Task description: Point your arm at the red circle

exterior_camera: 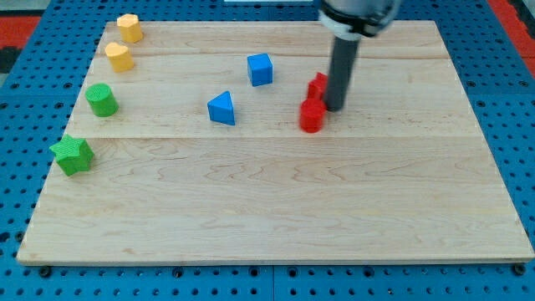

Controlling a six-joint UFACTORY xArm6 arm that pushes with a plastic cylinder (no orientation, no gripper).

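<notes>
Camera view shows the red circle (pixel 312 115), a short red cylinder, standing on the wooden board (pixel 276 217) a little toward the view's right of the board's middle. I judge it to be a small, light, stiff block with a smooth side, so it would slide easily on the wood and could roll away around a push that is not centred. For this task nothing must be held; the arm has no hand at all, only a rod, and it carries nothing.

My tip (pixel 334 109) is just beside the red circle, at its upper right, touching it or nearly; I cannot tell which. Behind the rod, above and right of the red circle, a second red block (pixel 317 86) is partly hidden, and its shape is not clear. It stands very near, so a careless move may disturb it.

Left of the red circle is a blue triangle (pixel 221 109), and up-left a blue cube (pixel 260 69), both well apart. Far left of the red circle, along the board's edge, are a green star (pixel 72 155), a green cylinder (pixel 101 100) and two yellow blocks (pixel 119 57) (pixel 129 28).
</notes>
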